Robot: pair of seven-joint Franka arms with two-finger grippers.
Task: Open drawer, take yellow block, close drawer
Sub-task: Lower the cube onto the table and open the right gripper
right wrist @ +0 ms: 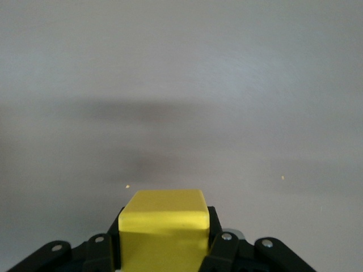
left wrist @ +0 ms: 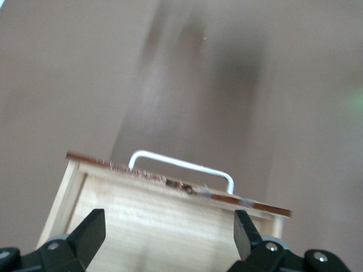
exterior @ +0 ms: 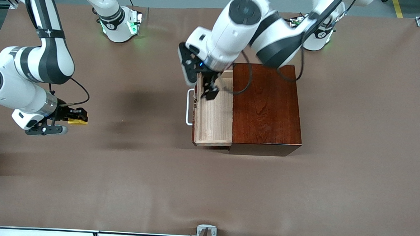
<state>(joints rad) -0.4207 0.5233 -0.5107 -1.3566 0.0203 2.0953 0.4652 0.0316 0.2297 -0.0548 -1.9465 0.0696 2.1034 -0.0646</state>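
Holding the yellow block (right wrist: 164,218) in my right gripper (exterior: 74,118), jaws clamped on two of its side faces, over bare table (exterior: 206,189) toward the right arm's end, well apart from the box (exterior: 266,110). Block reads as light, rigid, smooth-faced — flat parallel sides suit the pads, and it sits square between them. Slip risk looks low, though slick faces would want a centred grip.

My left gripper (exterior: 208,91) is over the drawer (exterior: 213,114), jaws apart, at the end farther from the front camera, just inside the front panel. Drawer is pulled out, pale wood tray showing nothing inside. It's stiff wood on slides, probably heavier than the block and prone to racking if pushed off-centre — best contact is the middle of the front panel by the white handle (left wrist: 184,165). Closing it is what remains.
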